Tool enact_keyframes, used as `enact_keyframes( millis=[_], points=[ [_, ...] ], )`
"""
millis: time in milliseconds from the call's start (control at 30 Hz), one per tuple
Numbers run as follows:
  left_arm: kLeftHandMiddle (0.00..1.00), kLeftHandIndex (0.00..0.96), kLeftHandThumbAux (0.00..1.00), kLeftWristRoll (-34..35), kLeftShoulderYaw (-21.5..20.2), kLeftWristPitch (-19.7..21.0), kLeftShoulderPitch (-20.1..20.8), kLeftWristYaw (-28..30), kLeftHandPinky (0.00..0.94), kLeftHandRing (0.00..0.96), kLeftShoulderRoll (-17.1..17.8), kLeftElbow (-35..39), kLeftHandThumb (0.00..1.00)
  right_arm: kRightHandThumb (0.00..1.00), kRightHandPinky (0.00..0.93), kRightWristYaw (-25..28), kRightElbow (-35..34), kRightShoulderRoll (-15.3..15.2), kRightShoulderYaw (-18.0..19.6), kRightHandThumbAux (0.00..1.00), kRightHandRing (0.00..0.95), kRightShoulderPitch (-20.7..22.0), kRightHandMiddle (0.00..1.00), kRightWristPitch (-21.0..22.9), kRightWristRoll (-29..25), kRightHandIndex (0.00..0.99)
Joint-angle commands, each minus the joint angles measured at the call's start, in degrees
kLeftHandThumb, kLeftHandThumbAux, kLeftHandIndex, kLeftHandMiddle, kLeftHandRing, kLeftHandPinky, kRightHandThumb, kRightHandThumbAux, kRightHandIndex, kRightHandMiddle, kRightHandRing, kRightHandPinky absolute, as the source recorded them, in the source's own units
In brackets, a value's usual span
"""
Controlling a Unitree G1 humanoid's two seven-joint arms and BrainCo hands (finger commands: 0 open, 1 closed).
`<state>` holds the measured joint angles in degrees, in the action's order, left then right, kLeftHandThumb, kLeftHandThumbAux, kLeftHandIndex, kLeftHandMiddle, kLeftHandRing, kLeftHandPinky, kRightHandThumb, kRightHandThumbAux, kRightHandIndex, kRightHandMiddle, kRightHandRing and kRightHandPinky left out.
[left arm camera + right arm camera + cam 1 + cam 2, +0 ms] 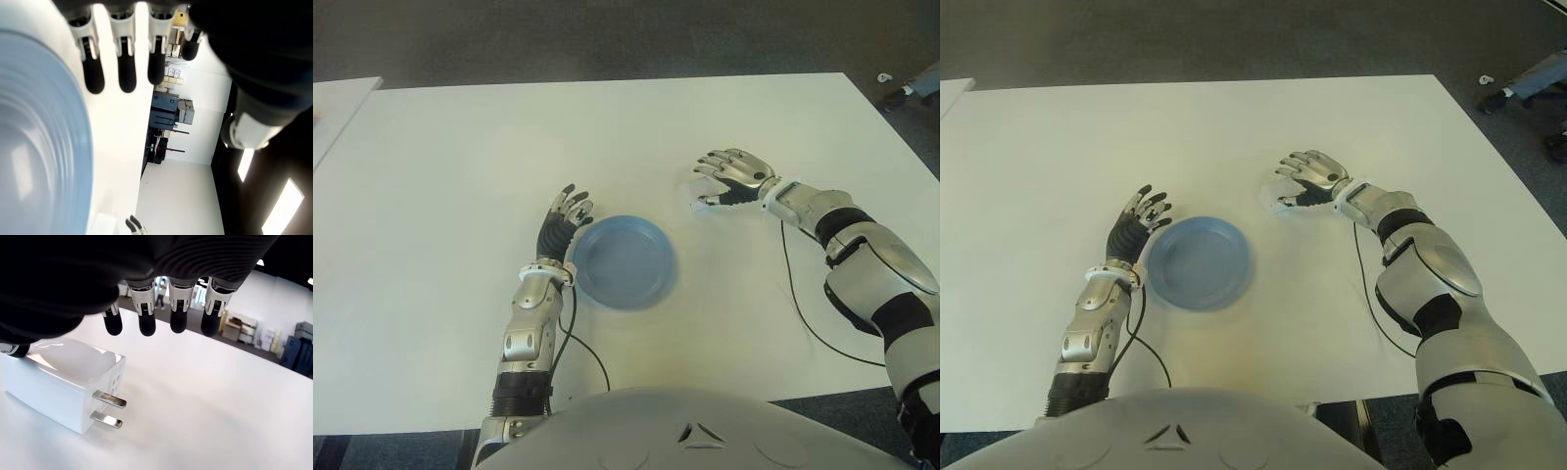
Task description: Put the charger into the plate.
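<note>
The white charger lies on its side on the white table, its two metal prongs pointing away from my thumb. My right hand hovers over it, right of the blue plate; the fingers are stretched out above the charger and do not close on it, while the thumb tip shows at the charger's top edge. The charger peeks out at the hand's left side. The plate holds nothing. My left hand shows at the plate's left rim, fingers straight and holding nothing.
A black cable trails over the table from my right forearm, and another from my left. A second white table shows at far left. Dark floor lies beyond the far edge, with a chair base at top right.
</note>
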<state>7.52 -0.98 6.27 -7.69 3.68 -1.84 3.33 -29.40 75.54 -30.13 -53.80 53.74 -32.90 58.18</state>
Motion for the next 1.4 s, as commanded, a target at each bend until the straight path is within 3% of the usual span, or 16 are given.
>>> enact_keyframes(
  millis=[33,400,567,700,967,1233,1400],
  points=[
    [0.187,0.091,0.582,0.06,0.37,0.23,-0.36,0.92,0.280,0.225,0.45,-0.50,0.062,0.360,0.000,1.44,-1.14,1.57,-2.39,0.150,0.000,-3.64,0.000,-2.95,2.58,0.000],
    [0.193,0.093,0.587,0.25,0.62,0.27,-0.48,1.30,0.280,0.237,0.29,-0.12,0.076,0.365,0.000,4.47,-3.62,1.33,0.12,0.138,0.000,-5.07,0.000,-7.96,-0.71,0.000],
    [0.195,0.093,0.582,0.28,0.80,0.41,-0.64,1.39,0.268,0.235,0.18,0.18,0.085,0.406,0.000,13.82,-12.07,0.93,4.77,0.131,0.000,-10.05,0.000,-11.70,-8.25,0.000],
    [0.199,0.091,0.577,0.29,1.05,0.50,-0.73,1.72,0.266,0.235,0.37,0.22,0.096,0.442,0.000,21.21,-20.79,-0.84,8.47,0.123,0.000,-14.83,0.000,-10.96,-13.83,0.000],
    [0.209,0.089,0.578,0.35,1.81,0.27,-0.65,2.57,0.285,0.249,0.57,0.14,0.119,0.430,0.000,31.32,-40.42,-3.20,15.93,0.118,0.000,-24.33,0.000,-3.12,-19.50,0.000],
    [0.210,0.095,0.580,0.59,2.37,0.36,-0.72,3.29,0.273,0.249,1.02,0.20,0.124,0.389,0.000,38.43,-56.59,-0.41,22.59,0.120,0.000,-33.15,0.000,10.71,-22.30,0.000],
    [0.199,0.090,0.580,0.55,2.47,0.37,-0.66,3.92,0.255,0.236,1.36,0.08,0.125,0.352,0.000,39.55,-61.93,1.43,24.59,0.120,0.000,-36.15,0.000,16.95,-20.94,0.000]
  ],
)
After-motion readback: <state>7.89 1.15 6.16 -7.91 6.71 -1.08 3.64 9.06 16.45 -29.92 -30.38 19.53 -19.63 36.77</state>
